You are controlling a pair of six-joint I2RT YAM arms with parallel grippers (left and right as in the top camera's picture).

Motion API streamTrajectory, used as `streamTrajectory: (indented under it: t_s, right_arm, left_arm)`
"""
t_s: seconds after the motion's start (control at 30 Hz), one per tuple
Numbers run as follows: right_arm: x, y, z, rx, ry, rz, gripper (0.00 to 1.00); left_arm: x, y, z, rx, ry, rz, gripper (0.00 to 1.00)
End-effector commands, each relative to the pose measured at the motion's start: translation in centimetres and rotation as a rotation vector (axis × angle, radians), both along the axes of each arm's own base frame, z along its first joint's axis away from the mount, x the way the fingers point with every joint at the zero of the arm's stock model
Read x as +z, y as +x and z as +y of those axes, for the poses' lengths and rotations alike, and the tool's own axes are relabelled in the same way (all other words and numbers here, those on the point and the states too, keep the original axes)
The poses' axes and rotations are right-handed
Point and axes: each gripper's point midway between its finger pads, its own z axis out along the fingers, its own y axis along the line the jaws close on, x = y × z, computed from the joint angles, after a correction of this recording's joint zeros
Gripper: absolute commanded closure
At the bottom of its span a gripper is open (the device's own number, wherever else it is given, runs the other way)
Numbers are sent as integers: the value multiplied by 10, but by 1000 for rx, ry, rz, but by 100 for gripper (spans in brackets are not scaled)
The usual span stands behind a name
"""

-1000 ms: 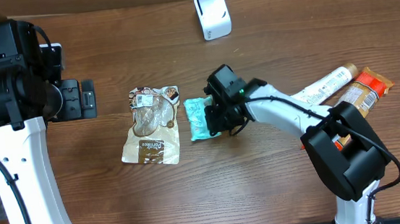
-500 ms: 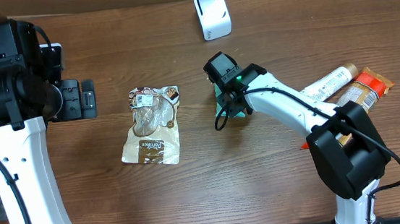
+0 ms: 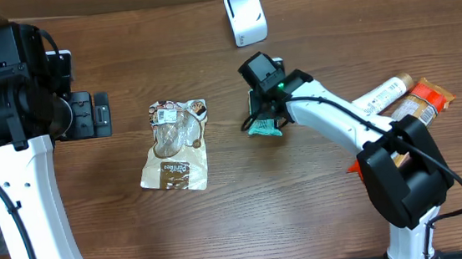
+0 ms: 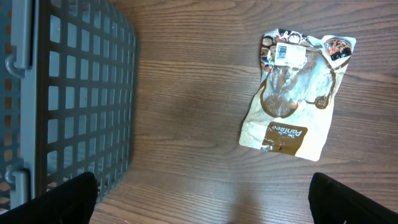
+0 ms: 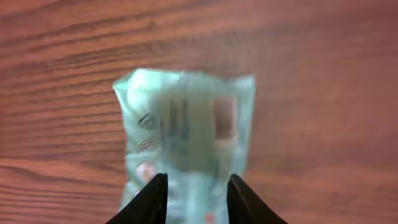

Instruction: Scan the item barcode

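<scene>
The item is a teal packet (image 5: pixel 186 124) with dark print on its face, blurred in the right wrist view. My right gripper (image 5: pixel 196 180) is part open above its lower part. Overhead, the teal packet (image 3: pixel 263 127) lies under my right gripper (image 3: pixel 264 101) near the table's middle. The white scanner (image 3: pixel 244 16) stands at the back, some way beyond it. My left gripper (image 4: pixel 202 211) is open over bare wood at the left, holding nothing.
A brown snack pouch (image 3: pixel 174 147) lies left of centre, also seen as the pouch (image 4: pixel 292 93) from the left wrist. A white tube (image 3: pixel 379 95) and an orange packet (image 3: pixel 422 104) lie at the right. A grey basket (image 4: pixel 62 93) sits at the far left.
The teal packet lay flat beside the pouch a second ago. My right gripper took hold of it and carried it right and toward the back. The left arm has not moved.
</scene>
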Motion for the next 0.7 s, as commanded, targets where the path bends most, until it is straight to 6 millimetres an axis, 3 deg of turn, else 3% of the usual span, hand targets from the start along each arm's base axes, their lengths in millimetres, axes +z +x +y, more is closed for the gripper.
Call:
streamTrajectory:
  t_s: [0.0, 0.13, 0.3, 0.47, 0.67]
  right_arm:
    - [9, -12, 44, -113, 270, 116, 68]
    - [10, -20, 65, 28, 262, 87, 64]
    - [-19, -35, 76, 126, 206, 134, 64]
    - [-27, -46, 61, 215, 132, 178, 63]
    - [-26, -56, 28, 266, 92, 272, 63]
  left_arm:
    - [0, 1, 1, -15, 3, 3, 1]
    - [0, 1, 1, -15, 3, 3, 0]
    - [0, 1, 1, -15, 3, 3, 0]
    - [0, 1, 1, -15, 3, 3, 0]
    - [0, 1, 1, -15, 3, 3, 0]
